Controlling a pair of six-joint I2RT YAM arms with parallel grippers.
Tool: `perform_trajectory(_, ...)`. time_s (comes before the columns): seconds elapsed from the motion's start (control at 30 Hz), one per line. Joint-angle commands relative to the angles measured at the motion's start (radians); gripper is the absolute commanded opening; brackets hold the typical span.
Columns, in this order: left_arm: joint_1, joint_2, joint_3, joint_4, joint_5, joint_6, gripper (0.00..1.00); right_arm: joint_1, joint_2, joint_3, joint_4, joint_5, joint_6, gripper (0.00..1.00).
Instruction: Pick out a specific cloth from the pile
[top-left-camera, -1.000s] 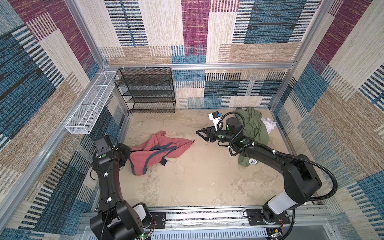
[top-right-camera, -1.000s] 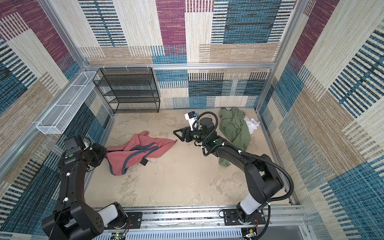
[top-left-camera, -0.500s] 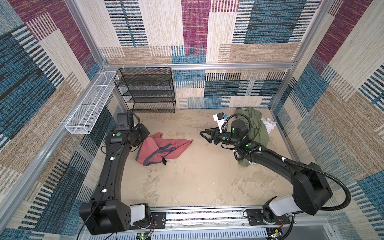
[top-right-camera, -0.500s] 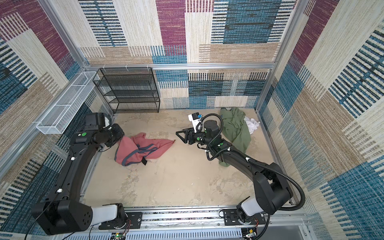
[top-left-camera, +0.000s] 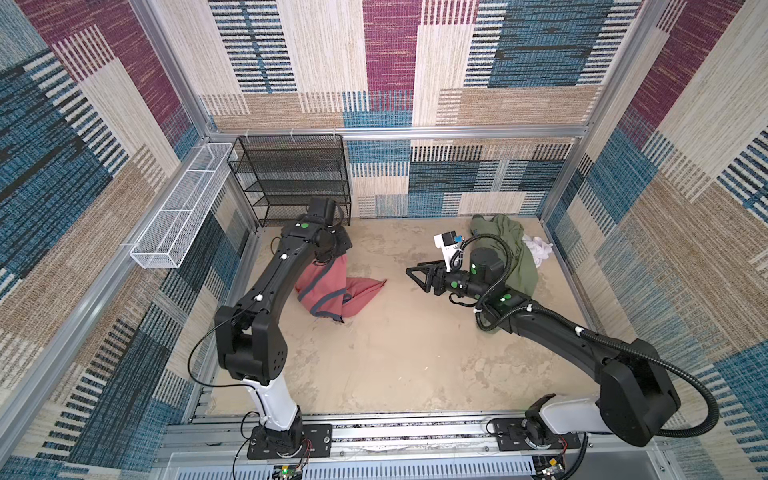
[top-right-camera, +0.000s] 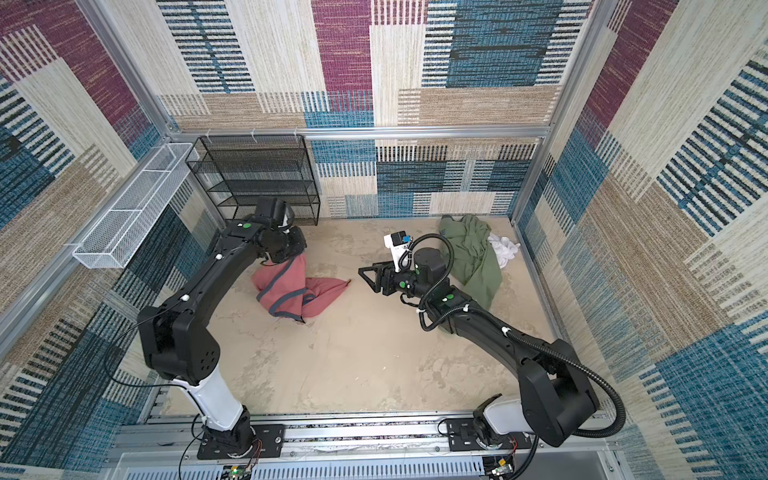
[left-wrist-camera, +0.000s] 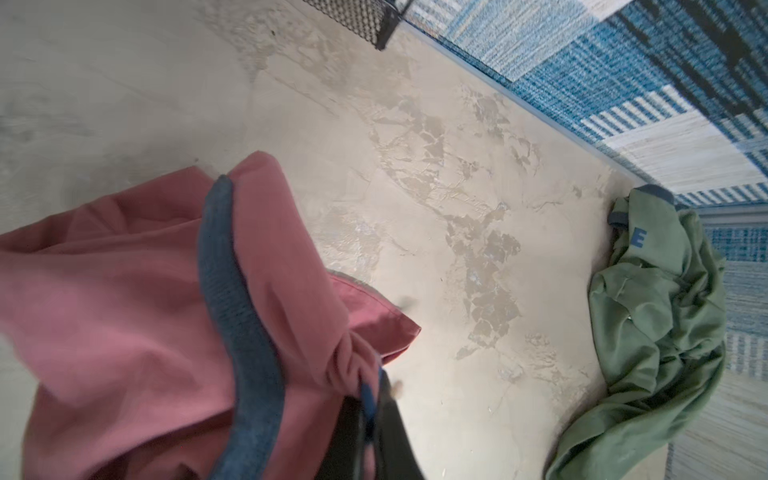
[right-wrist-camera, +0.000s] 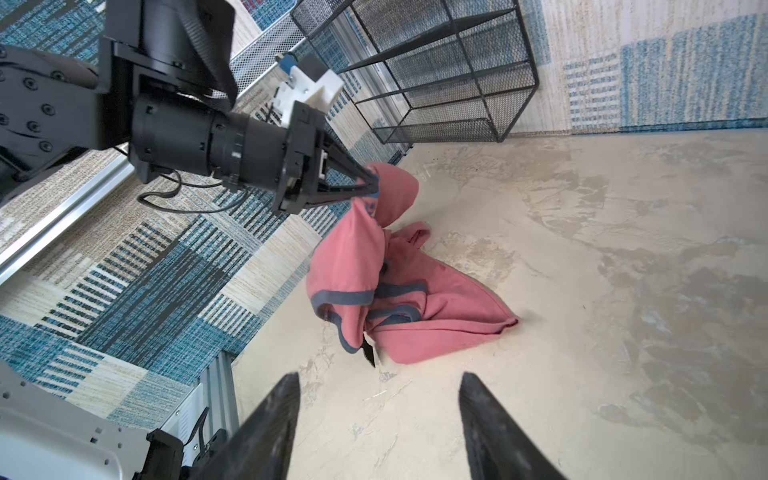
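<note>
Over on the left side of the bench (top-left-camera: 395, 357), the left gripper (right-wrist-camera: 365, 188) is sitting with its jaws pinched tight on a bunched bit of the cloth (top-left-camera: 332, 291), right by the blue-grey trim, near the black wire rack (top-left-camera: 291, 178) in the back left corner. So the faded red cloth is hanging up from that pinch point while its lower part is lying crumpled on the bench, with one corner trailing toward the middle. It's showing clearly in both top views (top-right-camera: 297, 291) and filling the lower left part of the left wrist view (left-wrist-camera: 166, 324). Moving right, the right gripper (top-left-camera: 419, 277) is hovering around the middle of the bench with its jaws spread apart and nothing between them, pointing at the cloth but well apart from it. Behind it, the pile (top-left-camera: 515, 257) is sitting in the back right corner, olive green garment (top-right-camera: 473, 257) on top and a white cloth (top-right-camera: 505, 249) peeking out against the right wall.
</note>
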Motion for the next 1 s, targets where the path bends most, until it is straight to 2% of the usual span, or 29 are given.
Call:
perform_trajectory(0.0, -0.039, 0.069, 0.025, 0.034, 0.006, 0.004, 0.00, -0.001, -0.016, -0.013, -0.010, 0.027, 0.002, 0.64)
perform_trajectory(0.13, -0.086, 0.163, 0.037, 0.068, 0.032, -0.012, 0.00, 0.000, -0.029, -0.035, -0.016, 0.039, 0.006, 0.64)
perform_trajectory(0.4, -0.131, 0.260, -0.053, 0.222, 0.111, -0.069, 0.00, -0.001, -0.042, -0.067, -0.026, 0.056, 0.010, 0.64)
perform_trajectory(0.43, -0.134, 0.264, -0.062, 0.229, 0.114, -0.072, 0.09, 0.000, -0.042, -0.068, -0.026, 0.056, 0.009, 0.64)
perform_trajectory(0.47, -0.138, 0.261, -0.072, 0.234, 0.112, -0.072, 0.22, -0.001, -0.042, -0.069, -0.026, 0.057, 0.009, 0.64)
perform_trajectory(0.6, -0.138, 0.195, -0.116, 0.246, 0.095, -0.062, 0.51, -0.001, -0.042, -0.061, -0.038, 0.057, 0.008, 0.64)
perform_trajectory(0.67, -0.138, 0.139, -0.137, 0.232, 0.077, -0.051, 0.55, 0.000, -0.044, -0.056, -0.042, 0.057, 0.006, 0.64)
perform_trajectory(0.97, -0.123, -0.062, -0.253, 0.079, -0.061, 0.067, 0.60, -0.001, -0.067, -0.042, -0.070, 0.052, 0.004, 0.64)
